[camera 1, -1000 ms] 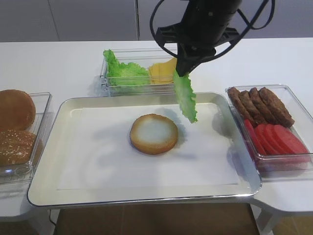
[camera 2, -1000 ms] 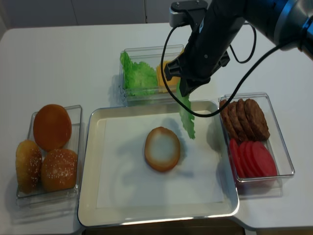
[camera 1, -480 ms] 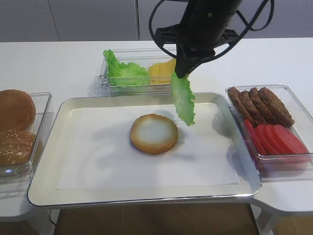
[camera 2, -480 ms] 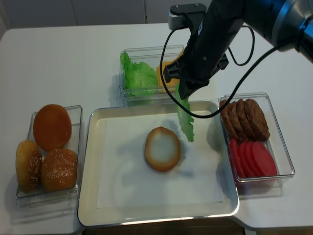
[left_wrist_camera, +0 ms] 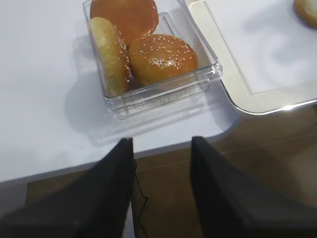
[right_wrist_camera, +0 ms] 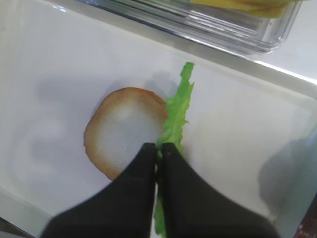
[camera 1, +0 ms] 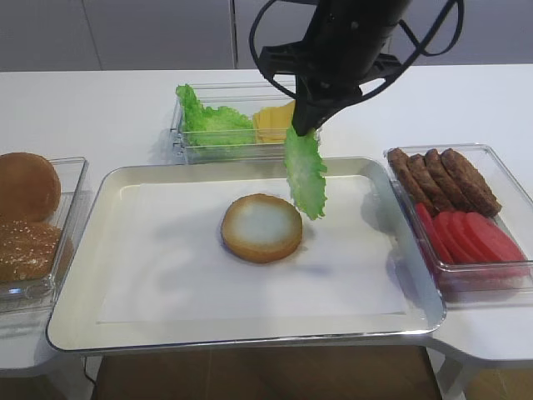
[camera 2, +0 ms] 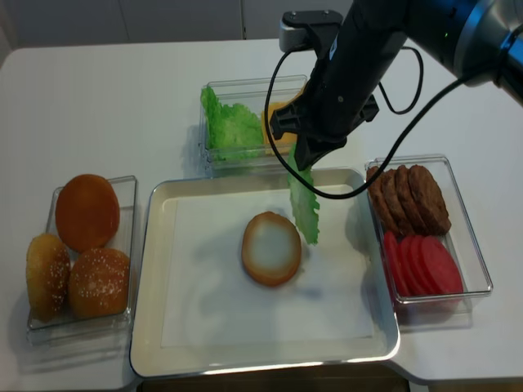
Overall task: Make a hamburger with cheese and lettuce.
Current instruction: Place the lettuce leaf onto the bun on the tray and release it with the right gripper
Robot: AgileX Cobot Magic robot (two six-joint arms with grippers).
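My right hand (right_wrist_camera: 158, 148) is pinched shut on the top edge of a thin, bright green lettuce leaf with frilly edges (camera 1: 306, 173), so the leaf hangs limp and edge-on below it, its lower end just beside the right rim of the flat round bun half with the pale cut face and golden-brown edge (camera 1: 261, 227). I hold it by one edge, I judge, so it can drape across the bun once I carry it a little further left and lower it.

The bun half lies alone on white paper in the shallow cream tray with the shiny rim (camera 1: 75, 250). Behind the tray a clear plastic box (camera 2: 245, 90) keeps more lettuce and the thin yellow-orange cheese slices (camera 1: 273, 121), not yet used. To my right another clear box holds brown patties (camera 1: 445, 177) and red tomato slices (camera 1: 470, 237); to my left a third holds domed brown bun tops (left_wrist_camera: 143, 47).

My left hand (left_wrist_camera: 161, 163) waits off the bench edge, part open and holding nothing.

All stands on a white bench (camera 2: 98, 98) before pale grey wall panels.
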